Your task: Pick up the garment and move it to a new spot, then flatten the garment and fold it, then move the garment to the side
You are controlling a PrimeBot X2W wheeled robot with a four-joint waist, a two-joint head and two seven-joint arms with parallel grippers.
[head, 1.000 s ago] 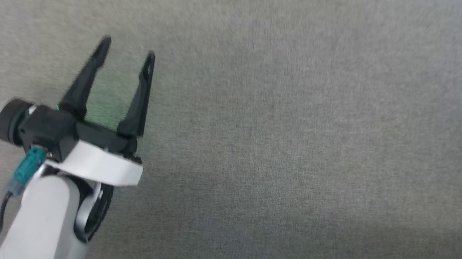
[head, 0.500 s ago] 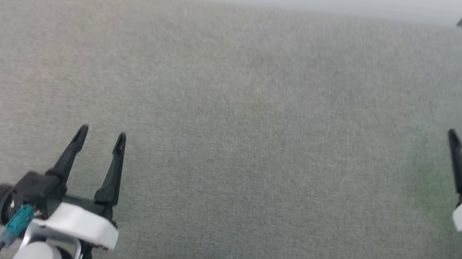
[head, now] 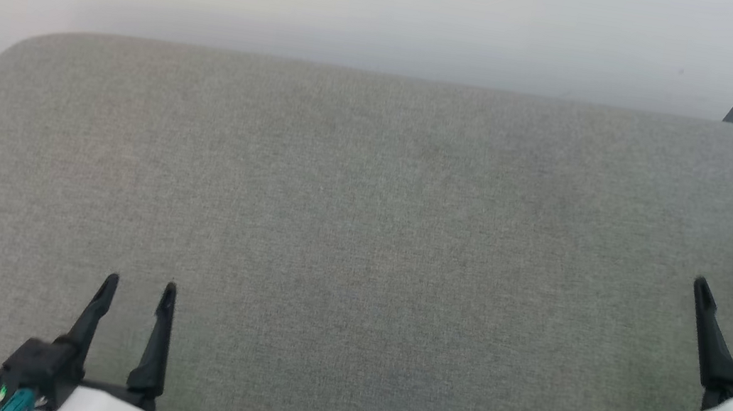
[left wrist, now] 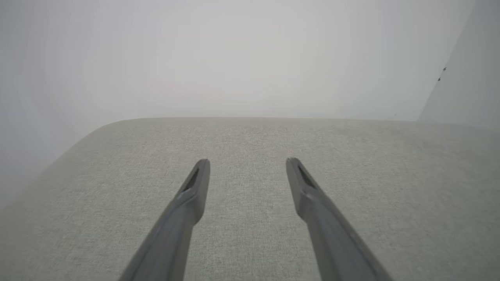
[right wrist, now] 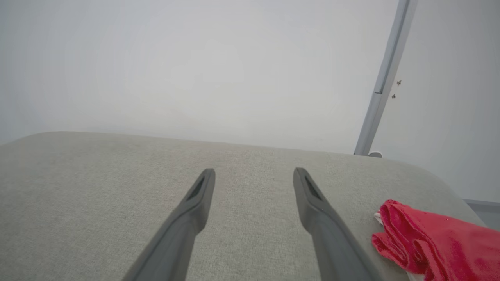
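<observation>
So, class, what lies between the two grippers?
Only bare grey surface between the left gripper and the right gripper, seen in the head view.

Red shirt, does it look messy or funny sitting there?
Yes. The shirt is crumpled in a heap at the right end of the grey surface, not spread flat. It lies beside the open right gripper, not held.
</observation>
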